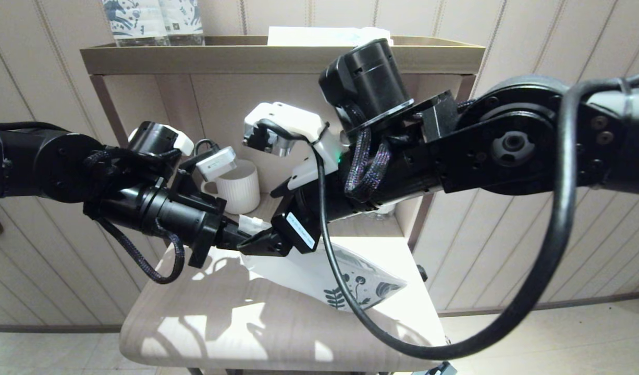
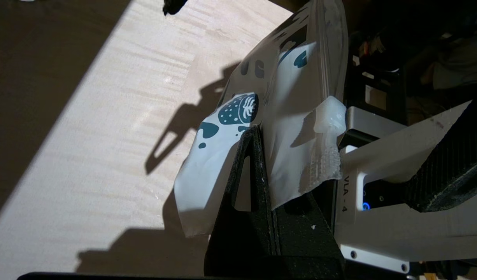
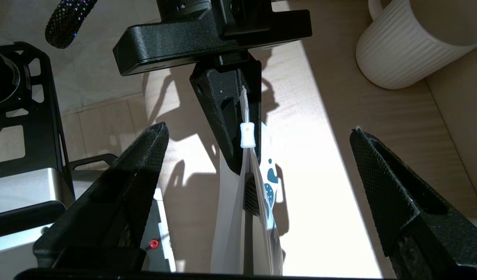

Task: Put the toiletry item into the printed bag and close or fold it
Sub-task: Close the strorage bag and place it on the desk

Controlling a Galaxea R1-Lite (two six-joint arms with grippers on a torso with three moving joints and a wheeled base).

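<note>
White crinkly bag (image 1: 319, 271) hangs over the bench (image 1: 205, 333) from its zip edge alone, pinched by the left hand (image 1: 249, 240), while the right hand (image 3: 258, 202) stands spread around it – a thin grip could slip – toothbrush unseen.

The bag (image 1: 351, 281) is white, with a teal-blue leaf and dot print at its far end from the black left gripper (image 1: 257, 240). Its zip slider (image 3: 247, 135) is translucent white. The ribbed mug (image 1: 240, 186) is cream.
</note>
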